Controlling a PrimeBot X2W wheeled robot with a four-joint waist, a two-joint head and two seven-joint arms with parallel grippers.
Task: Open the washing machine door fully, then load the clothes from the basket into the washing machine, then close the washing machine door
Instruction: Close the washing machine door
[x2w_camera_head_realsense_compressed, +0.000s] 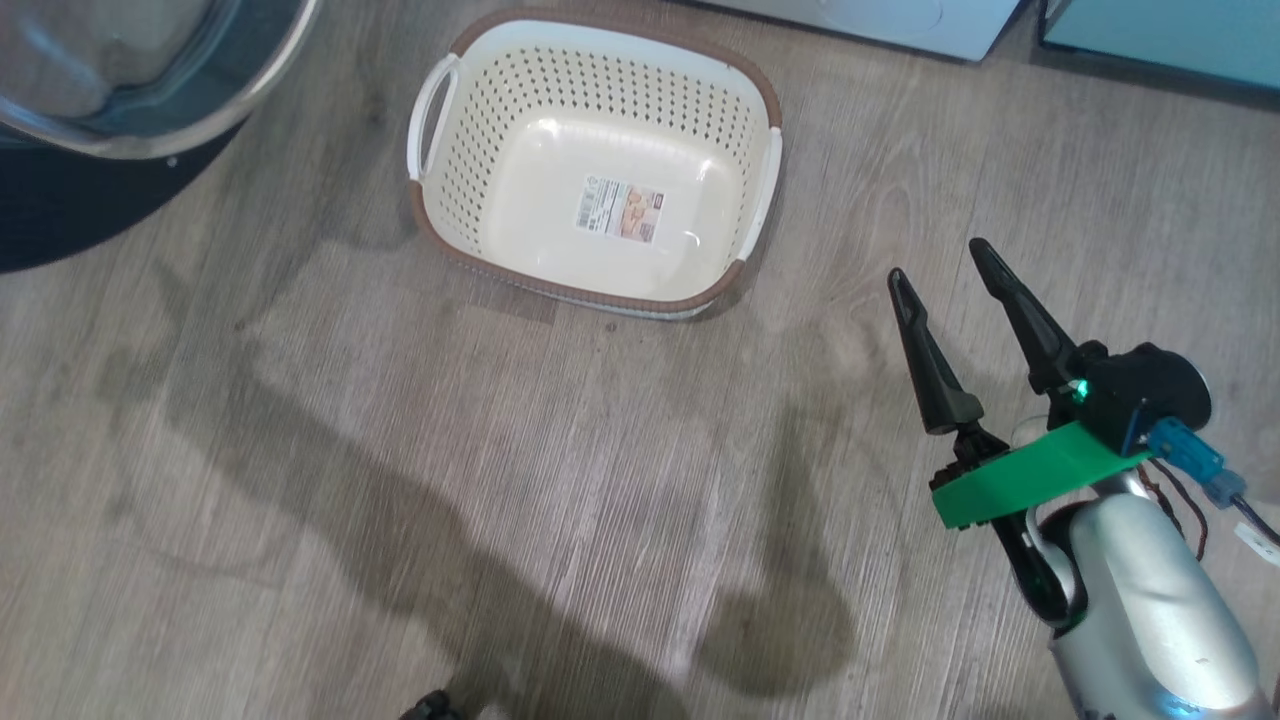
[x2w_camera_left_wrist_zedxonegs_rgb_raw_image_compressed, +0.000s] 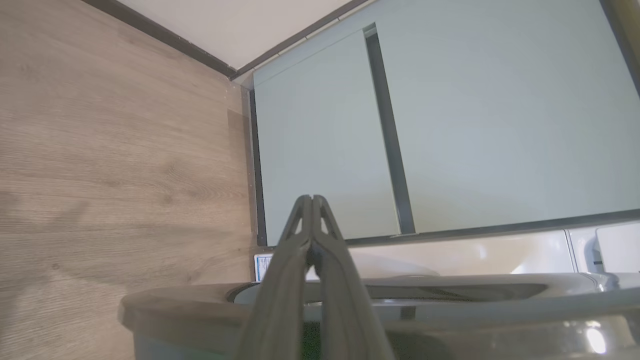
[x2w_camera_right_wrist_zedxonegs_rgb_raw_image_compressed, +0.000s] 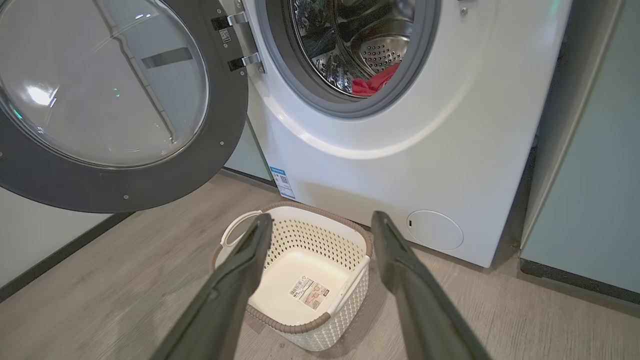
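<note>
Hanging wide open, the washing machine door (x2w_camera_right_wrist_zedxonegs_rgb_raw_image_compressed: 220, 125) swings out from its hinges on the front of the washing machine (x2w_camera_right_wrist_zedxonegs_rgb_raw_image_compressed: 400, 165), on the robot's left side of the round hole. Its inner side faces the room, and the clear glass bowl bulges out from the black rim.

Inside the washing machine, the clothes (x2w_camera_right_wrist_zedxonegs_rgb_raw_image_compressed: 372, 85) lie low in the steel drum, just behind the grey rubber ring. A red piece shows there. I cannot tell if a white piece is with it.

The basket (x2w_camera_head_realsense_compressed: 600, 300) sits on the wood floor (x2w_camera_head_realsense_compressed: 500, 500) just in front of the washing machine, near the small round flap (x2w_camera_right_wrist_zedxonegs_rgb_raw_image_compressed: 435, 230). It stands upright with its open top facing up. Its long side runs from handle to handle, along the front of the washing machine. A sticker (x2w_camera_head_realsense_compressed: 618, 210) lies flat on its bare bottom.

The right gripper (x2w_camera_head_realsense_compressed: 937, 260) floats in front of the washing machine, short of the basket, and points toward the machine. Its two fingers are spread far apart and loose, gripping no thing.

The left gripper (x2w_camera_left_wrist_zedxonegs_rgb_raw_image_compressed: 311, 197) is by the washing machine's open door, beside the lower part of the rim. Its fingers are pressed tight together. I cannot tell if they touch the door. They point toward the pale teal cupboards (x2w_camera_left_wrist_zedxonegs_rgb_raw_image_compressed: 500, 125) beside the washing machine.
</note>
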